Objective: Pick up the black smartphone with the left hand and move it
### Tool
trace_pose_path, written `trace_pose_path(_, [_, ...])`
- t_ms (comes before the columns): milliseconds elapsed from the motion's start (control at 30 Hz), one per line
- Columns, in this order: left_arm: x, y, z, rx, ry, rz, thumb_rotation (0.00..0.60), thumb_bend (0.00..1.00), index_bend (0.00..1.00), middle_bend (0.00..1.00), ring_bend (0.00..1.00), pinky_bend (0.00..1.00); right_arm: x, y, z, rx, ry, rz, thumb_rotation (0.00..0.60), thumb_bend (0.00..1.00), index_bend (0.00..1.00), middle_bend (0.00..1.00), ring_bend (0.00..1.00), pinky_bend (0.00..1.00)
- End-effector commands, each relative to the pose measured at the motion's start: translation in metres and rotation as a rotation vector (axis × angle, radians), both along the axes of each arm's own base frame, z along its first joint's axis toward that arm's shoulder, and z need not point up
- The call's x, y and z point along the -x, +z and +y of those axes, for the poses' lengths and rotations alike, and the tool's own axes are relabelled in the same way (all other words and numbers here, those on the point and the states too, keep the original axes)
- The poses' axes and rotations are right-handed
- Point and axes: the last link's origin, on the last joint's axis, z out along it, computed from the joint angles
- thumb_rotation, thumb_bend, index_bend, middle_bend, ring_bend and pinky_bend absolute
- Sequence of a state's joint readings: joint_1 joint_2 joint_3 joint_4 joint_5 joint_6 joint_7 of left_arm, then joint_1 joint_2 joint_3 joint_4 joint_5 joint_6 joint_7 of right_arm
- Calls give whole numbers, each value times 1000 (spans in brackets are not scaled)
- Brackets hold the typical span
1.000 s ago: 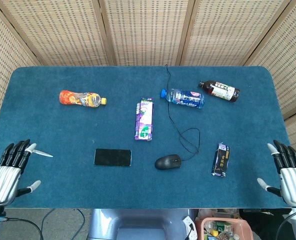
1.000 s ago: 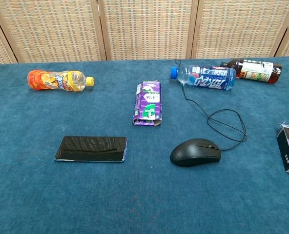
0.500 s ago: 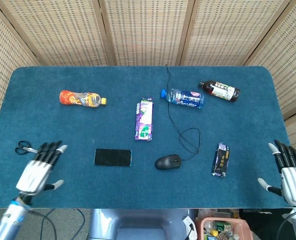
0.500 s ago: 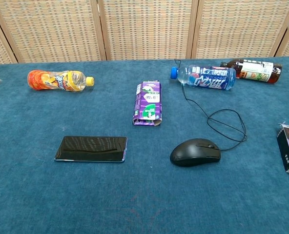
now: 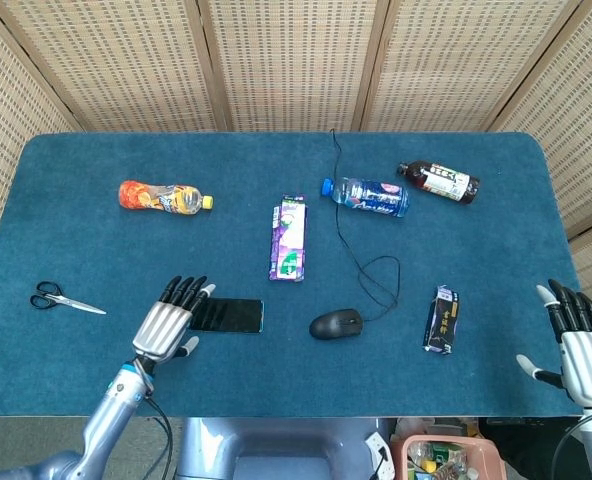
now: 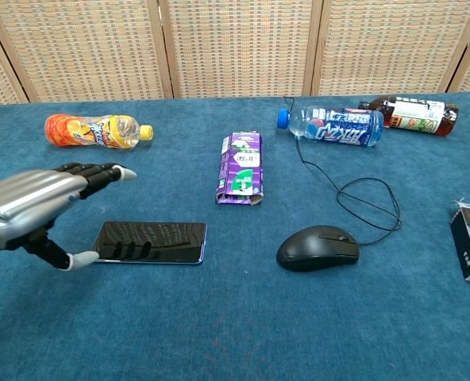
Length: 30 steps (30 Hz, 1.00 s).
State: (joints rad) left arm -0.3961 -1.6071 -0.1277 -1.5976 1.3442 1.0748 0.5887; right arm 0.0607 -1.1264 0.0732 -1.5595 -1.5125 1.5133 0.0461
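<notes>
The black smartphone [image 5: 230, 315] [image 6: 154, 241] lies flat on the blue table near the front, left of the mouse. My left hand [image 5: 168, 322] [image 6: 38, 208] hovers at the phone's left end, fingers stretched out and apart over that end, holding nothing. In the chest view it floats a little above the cloth, thumb hanging down beside the phone's left edge. My right hand [image 5: 578, 343] stays open at the table's front right corner, far from the phone.
Scissors [image 5: 64, 298] lie at the left edge. An orange bottle [image 5: 163, 196], a purple carton [image 5: 288, 238], a blue-capped bottle [image 5: 368, 195] and a dark bottle [image 5: 439, 181] sit further back. A wired mouse [image 5: 336, 324] and a dark packet [image 5: 441, 319] lie right of the phone.
My left hand has swept right from the table's front left corner to the phone's left end, uncovering the scissors. The right hand has stayed put.
</notes>
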Motion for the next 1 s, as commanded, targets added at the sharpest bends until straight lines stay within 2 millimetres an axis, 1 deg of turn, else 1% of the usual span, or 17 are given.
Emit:
trace_pose_path(33, [-5,-11,5,17,6,6,600,299,12,0,0,0,1,-1,-1,-3,-3,-4,600,0,0,0,0,0])
trace_pose_path(333, [-10,-32,11,44,24,10,600,300,39,0,0,0,4,-2,-2,-7,-16,-2,600,0,0,0,0,0])
trace_pose_path(900, [-19,-49,23,66,59,-16,600,300,73,0,0,0,6,-3,-4,-5,-18,-10,600,0,0,0,0,0])
trace_pose_path(967, [-20,-51,25,66,59,-13,600,299,87,0,0,0,6,-3,-5,-6,-18,-11,600,0,0,0,0,0])
trace_pose_path(1000, [-20,-52,25,66,60,-13,600,299,111,0,0,0,7,-3,-5,-6,-18,-11,600,0,0,0,0,0])
